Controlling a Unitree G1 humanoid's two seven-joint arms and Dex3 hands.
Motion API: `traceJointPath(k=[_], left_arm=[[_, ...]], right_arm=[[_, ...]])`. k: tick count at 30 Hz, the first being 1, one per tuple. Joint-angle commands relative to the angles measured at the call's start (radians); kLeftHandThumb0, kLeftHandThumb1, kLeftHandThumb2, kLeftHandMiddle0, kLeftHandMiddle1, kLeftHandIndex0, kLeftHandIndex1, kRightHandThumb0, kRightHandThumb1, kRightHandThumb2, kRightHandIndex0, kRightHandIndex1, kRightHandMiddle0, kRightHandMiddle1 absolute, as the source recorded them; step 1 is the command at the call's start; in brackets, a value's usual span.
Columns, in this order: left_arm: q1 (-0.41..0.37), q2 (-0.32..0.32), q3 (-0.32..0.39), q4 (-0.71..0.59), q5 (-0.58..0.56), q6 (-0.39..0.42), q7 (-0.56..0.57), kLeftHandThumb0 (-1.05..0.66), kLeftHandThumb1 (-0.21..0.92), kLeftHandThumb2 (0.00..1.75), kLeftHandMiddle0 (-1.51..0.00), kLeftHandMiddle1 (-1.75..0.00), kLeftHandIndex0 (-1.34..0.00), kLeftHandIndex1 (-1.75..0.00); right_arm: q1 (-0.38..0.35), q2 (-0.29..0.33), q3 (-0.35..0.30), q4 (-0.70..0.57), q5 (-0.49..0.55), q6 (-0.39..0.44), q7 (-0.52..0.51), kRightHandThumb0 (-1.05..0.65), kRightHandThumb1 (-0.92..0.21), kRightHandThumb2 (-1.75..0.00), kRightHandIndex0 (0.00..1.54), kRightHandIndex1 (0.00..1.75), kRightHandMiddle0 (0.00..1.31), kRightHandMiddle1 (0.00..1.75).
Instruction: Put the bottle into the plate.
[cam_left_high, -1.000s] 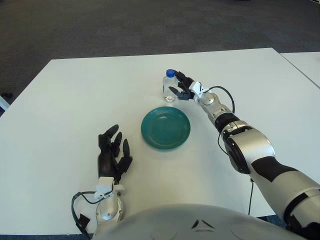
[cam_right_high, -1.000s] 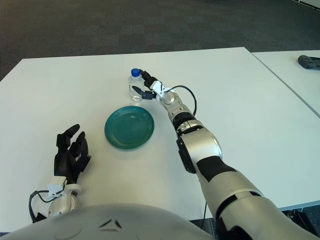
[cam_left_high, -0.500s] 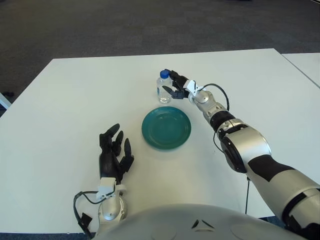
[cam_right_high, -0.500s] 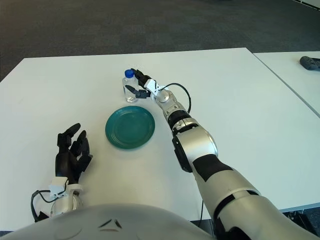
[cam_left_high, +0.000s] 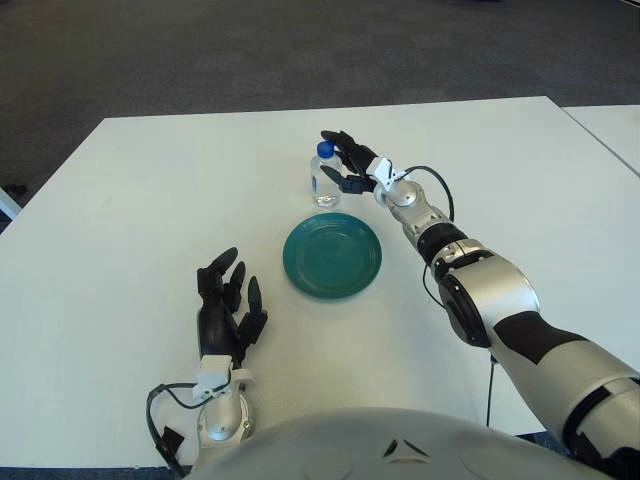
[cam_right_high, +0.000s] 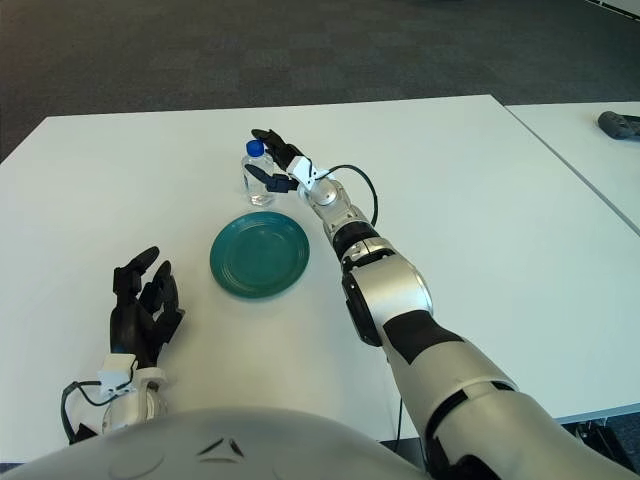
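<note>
A small clear bottle (cam_left_high: 322, 182) with a blue cap stands upright on the white table (cam_left_high: 150, 200), just beyond the far edge of the teal plate (cam_left_high: 332, 256). My right hand (cam_left_high: 344, 162) reaches in from the bottle's right. Its fingers (cam_right_high: 270, 138) pass behind the cap and its thumb crosses the bottle's front, so the bottle sits between them. The plate holds nothing. My left hand (cam_left_high: 228, 303) shows near the table's front edge, left of the plate, with its fingers spread and nothing in it.
A second white table (cam_right_high: 590, 150) stands to the right across a narrow gap, with a dark object (cam_right_high: 620, 124) on it. Dark carpet lies beyond the far edge. A cable (cam_left_high: 425, 180) loops at my right wrist.
The bottle and my right hand have shifted left together along the far side of the plate, and the fingers have wrapped further around the bottle's top. The left hand has not moved.
</note>
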Motion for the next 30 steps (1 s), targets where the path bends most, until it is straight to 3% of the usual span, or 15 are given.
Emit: traceJointPath(k=[1, 3, 5, 6, 9, 11, 12, 16, 22, 30], left_arm=[[0.001, -0.023, 0.001, 0.007, 0.002, -0.010, 0.008, -0.71, 0.92, 0.61, -0.49, -0.10, -0.05, -0.98], [-0.001, -0.024, 0.001, 0.008, -0.002, -0.011, 0.008, -0.70, 0.92, 0.61, -0.49, -0.10, -0.05, -0.98], [-0.001, -0.025, 0.000, 0.007, -0.005, -0.011, 0.008, -0.71, 0.92, 0.61, -0.49, -0.10, -0.05, -0.98], [-0.001, -0.025, 0.000, 0.007, -0.007, -0.012, 0.008, -0.71, 0.92, 0.60, -0.49, -0.10, -0.05, -0.98], [-0.003, -0.026, 0.000, 0.009, -0.011, -0.012, 0.007, -0.71, 0.92, 0.59, -0.50, -0.10, -0.06, -0.99], [-0.004, -0.025, 0.000, 0.007, -0.013, -0.011, 0.007, -0.71, 0.92, 0.59, -0.50, -0.10, -0.06, -0.99], [-0.003, -0.025, -0.001, 0.006, -0.013, -0.010, 0.006, -0.71, 0.92, 0.59, -0.50, -0.10, -0.06, -0.98], [-0.003, -0.025, 0.000, 0.004, -0.013, -0.007, 0.006, -0.71, 0.92, 0.58, -0.50, -0.10, -0.06, -0.98], [-0.002, -0.023, 0.002, 0.002, -0.012, -0.009, 0.007, -0.72, 0.92, 0.59, -0.51, -0.10, -0.06, -0.98], [-0.002, -0.027, -0.003, -0.002, -0.008, -0.010, 0.008, -0.72, 0.92, 0.59, -0.51, -0.10, -0.06, -0.98]], right_arm=[[0.032, 0.014, -0.020, -0.030, 0.035, -0.040, 0.027, -1.01, -0.92, -0.32, 0.32, 0.37, 0.00, 0.72], [0.040, 0.017, -0.026, -0.039, 0.045, -0.048, 0.034, -0.97, -0.92, -0.22, 0.25, 0.73, 0.00, 0.84], [0.048, 0.021, -0.033, -0.048, 0.055, -0.055, 0.035, -0.94, -0.92, -0.17, 0.23, 0.93, 0.00, 0.98], [0.051, 0.023, -0.037, -0.051, 0.059, -0.058, 0.034, -0.87, -0.90, -0.14, 0.28, 1.18, 0.06, 1.15], [0.063, 0.026, -0.047, -0.062, 0.071, -0.071, 0.032, -0.77, -0.87, -0.11, 0.36, 1.53, 0.16, 1.40], [0.074, 0.028, -0.055, -0.069, 0.083, -0.085, 0.034, -0.72, -0.86, -0.11, 0.43, 1.63, 0.24, 1.50], [0.080, 0.029, -0.060, -0.072, 0.089, -0.092, 0.036, -0.61, -0.76, -0.34, 0.48, 1.67, 0.38, 1.49], [0.094, 0.045, -0.100, -0.079, 0.147, -0.101, 0.080, -0.47, -0.55, -0.81, 0.62, 1.73, 0.56, 1.53], [0.109, 0.067, -0.160, -0.096, 0.243, -0.098, 0.176, -0.46, -0.42, -1.12, 0.78, 1.74, 0.57, 1.68], [0.118, 0.079, -0.184, -0.116, 0.279, -0.086, 0.204, -0.48, -0.34, -1.27, 0.86, 1.75, 0.59, 1.74]])
